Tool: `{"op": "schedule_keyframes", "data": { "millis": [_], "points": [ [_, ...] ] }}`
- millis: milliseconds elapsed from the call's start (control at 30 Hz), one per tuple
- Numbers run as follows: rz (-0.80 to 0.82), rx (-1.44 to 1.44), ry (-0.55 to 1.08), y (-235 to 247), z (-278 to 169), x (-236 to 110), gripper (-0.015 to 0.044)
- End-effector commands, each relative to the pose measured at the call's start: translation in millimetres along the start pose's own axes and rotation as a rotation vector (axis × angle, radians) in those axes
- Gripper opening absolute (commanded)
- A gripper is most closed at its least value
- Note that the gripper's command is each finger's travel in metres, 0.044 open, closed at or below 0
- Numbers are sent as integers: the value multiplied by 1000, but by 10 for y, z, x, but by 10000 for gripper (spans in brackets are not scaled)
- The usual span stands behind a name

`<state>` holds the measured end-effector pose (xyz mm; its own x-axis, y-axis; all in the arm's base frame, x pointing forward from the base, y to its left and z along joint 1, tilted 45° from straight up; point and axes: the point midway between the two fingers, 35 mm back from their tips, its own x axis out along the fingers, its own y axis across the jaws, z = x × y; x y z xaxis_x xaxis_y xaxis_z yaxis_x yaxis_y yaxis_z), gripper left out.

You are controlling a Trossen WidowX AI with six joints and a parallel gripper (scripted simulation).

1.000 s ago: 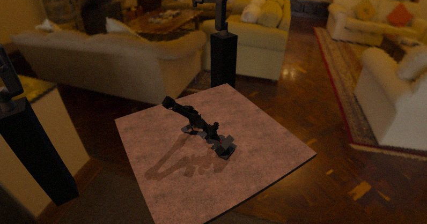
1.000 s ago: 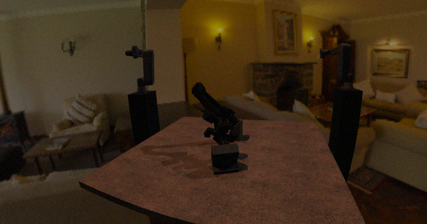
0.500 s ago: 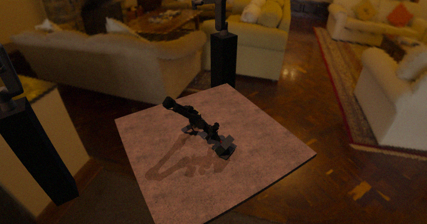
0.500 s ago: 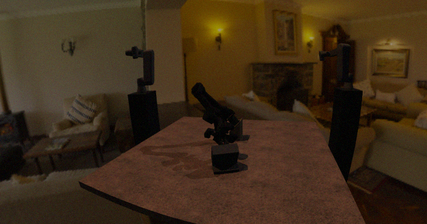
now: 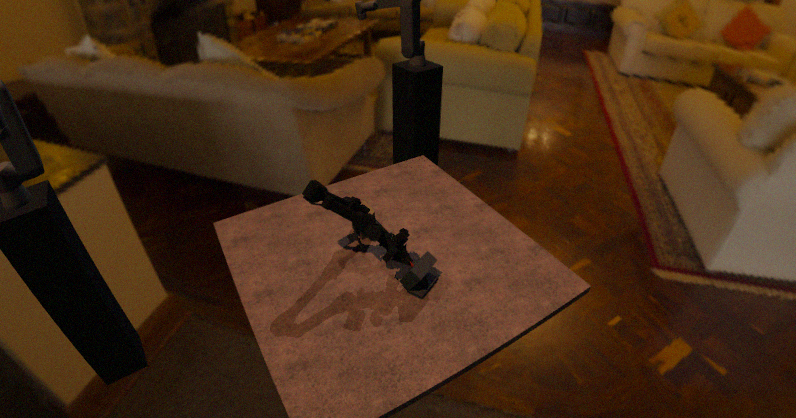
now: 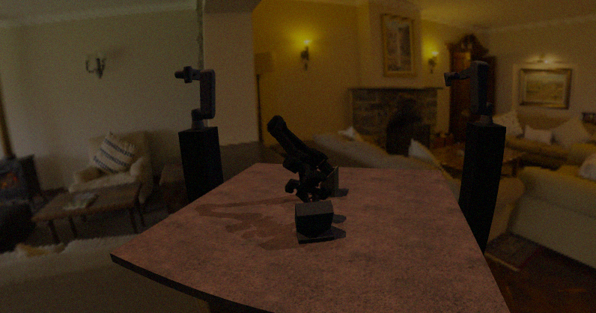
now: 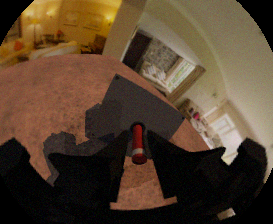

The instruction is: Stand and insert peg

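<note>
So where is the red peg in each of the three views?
Top: a small red spot at the claw, just above the sloped panel.
Exterior: not visible; the arm and panel hide it.
Wrist: centre, red peg with white band, between the claw fingers.
Shared landmark: the sloped panel.

Pinkish mottled table (image 5: 490, 303): dark sloped panel (image 5: 418, 279) on it, arm shadow.
</note>
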<state>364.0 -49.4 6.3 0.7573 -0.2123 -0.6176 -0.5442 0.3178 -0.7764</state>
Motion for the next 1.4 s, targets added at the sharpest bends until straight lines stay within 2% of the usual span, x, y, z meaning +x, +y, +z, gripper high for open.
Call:
{"op": "schedule_keyframes", "data": {
  "millis": [0,267,1367],
  "points": [
    [0,0,0,0,0,-1,236],
    [0,0,0,-5,2,-22,440],
    [-3,-2,-4,-68,34,-294,440]
  ]
}}
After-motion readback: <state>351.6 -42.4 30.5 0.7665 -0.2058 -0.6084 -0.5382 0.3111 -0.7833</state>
